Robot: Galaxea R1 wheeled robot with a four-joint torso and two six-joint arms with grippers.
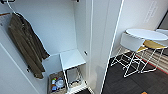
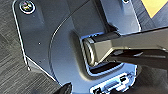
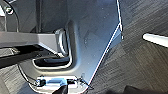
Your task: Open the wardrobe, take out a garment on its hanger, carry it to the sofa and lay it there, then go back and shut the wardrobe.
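The wardrobe (image 1: 57, 27) stands open right in front of me in the head view, with its white interior exposed. Its right door (image 1: 105, 37) is swung out and seen nearly edge-on. Part of the left door (image 1: 10, 75) fills the near left corner. An olive-brown jacket (image 1: 26, 42) hangs on a white hanger (image 1: 11, 8) at the upper left of the interior. In both wrist views I see the robot's own dark plate and jointed bar above grey carpet (image 2: 12, 70).
Low inside the wardrobe are a small white shelf unit (image 1: 72, 58) and a basket of small items (image 1: 57, 83). To the right, on dark carpet (image 1: 130, 85), stand a round white table (image 1: 146, 34), a white wire-legged chair (image 1: 131, 42) and a yellow stool (image 1: 153, 44).
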